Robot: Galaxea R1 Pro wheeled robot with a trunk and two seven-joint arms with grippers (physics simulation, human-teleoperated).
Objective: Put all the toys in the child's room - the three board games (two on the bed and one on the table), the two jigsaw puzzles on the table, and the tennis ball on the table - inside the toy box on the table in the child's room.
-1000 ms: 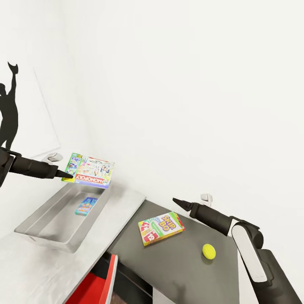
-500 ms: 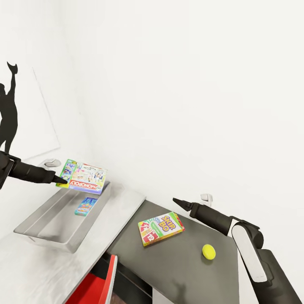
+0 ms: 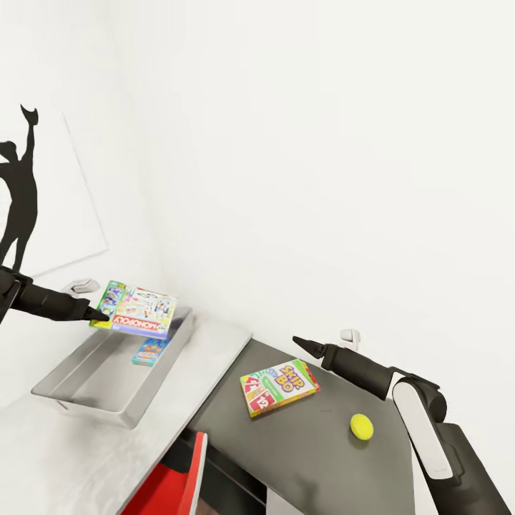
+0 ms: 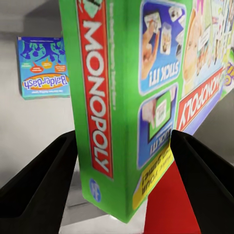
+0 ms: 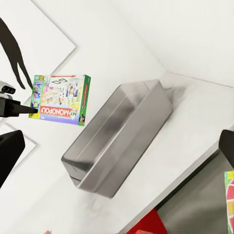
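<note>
My left gripper is shut on the edge of a Monopoly board game, holding it steeply tilted just above the far end of the light-grey toy box on the white-grey table. A blue Balderdash board game lies inside the box. A Skip-Bo board game and the yellow tennis ball rest on the dark-grey side unit. My right gripper hovers open above that unit, behind Skip-Bo. The jigsaw puzzles and the bed are out of view.
A white wall stands close behind the table and side unit. A red chair sits below the table's front edge. A black figure silhouette marks the left wall.
The left gripper has carried the Monopoly game down and to the left, closer over the toy box. The view has shifted slightly. The right arm is still.
</note>
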